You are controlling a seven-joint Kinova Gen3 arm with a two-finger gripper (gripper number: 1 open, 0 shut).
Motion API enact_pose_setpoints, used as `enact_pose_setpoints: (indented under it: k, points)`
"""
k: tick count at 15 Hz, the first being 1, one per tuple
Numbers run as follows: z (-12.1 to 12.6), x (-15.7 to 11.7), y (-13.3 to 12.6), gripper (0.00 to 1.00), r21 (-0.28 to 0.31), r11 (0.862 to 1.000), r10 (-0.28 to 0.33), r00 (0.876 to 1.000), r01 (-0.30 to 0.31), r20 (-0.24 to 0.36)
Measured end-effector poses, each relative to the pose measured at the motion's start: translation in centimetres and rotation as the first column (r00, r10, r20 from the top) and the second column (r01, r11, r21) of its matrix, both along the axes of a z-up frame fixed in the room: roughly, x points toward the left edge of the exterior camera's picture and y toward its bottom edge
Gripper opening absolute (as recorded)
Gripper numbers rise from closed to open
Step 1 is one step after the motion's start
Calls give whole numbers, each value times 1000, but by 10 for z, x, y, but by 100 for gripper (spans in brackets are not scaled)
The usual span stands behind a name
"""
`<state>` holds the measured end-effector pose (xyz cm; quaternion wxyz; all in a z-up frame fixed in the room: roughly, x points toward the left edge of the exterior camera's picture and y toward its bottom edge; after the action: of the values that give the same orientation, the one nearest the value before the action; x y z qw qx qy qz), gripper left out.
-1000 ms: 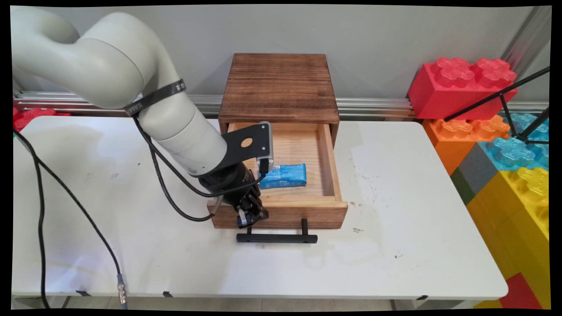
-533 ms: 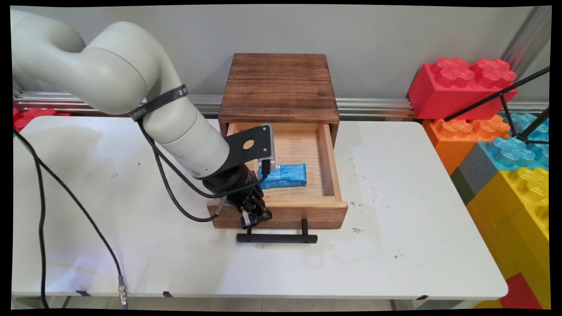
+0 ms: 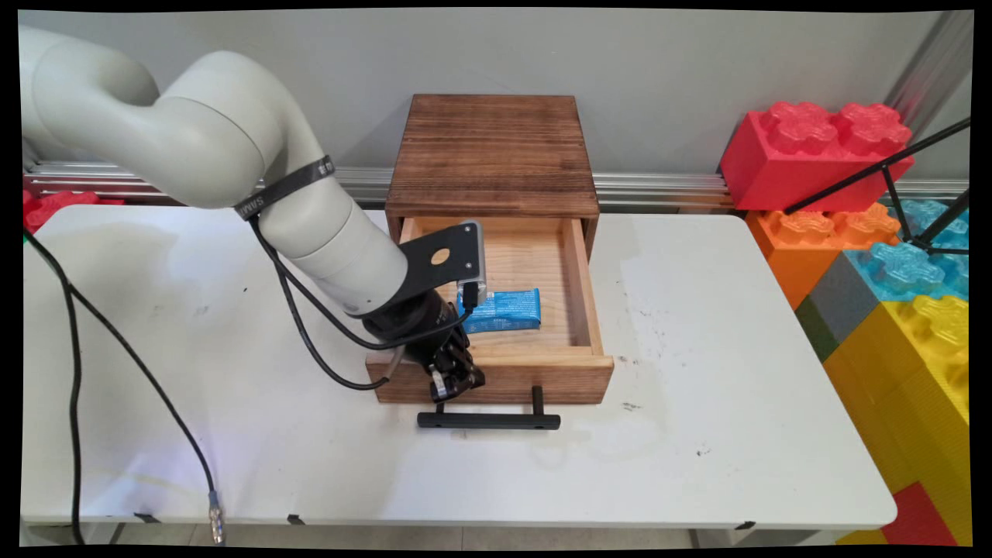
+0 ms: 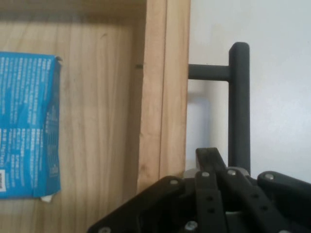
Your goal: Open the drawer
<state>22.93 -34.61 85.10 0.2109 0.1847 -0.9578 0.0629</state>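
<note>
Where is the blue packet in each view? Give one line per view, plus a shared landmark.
Main view: the packet lies flat in the open drawer, about midway across, near its front board, partly behind the arm's camera mount.
Hand view: the packet is at the left edge, on the drawer floor.
Shared landmark: the black handle, in front of the drawer in the main view, is the upright bar on the right in the hand view.

We see a white rectangular bench point(image 3: 697, 465), scuffed with dark specks. On it stands a brown wooden drawer cabinet point(image 3: 492, 155), its drawer open.
</note>
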Motion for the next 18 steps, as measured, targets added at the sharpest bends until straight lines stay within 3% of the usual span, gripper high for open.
enact_pose_setpoints:
  k: [18]
  points:
    - [-6, 22, -43, 0, -130, 992, 4, 999, 0, 32]
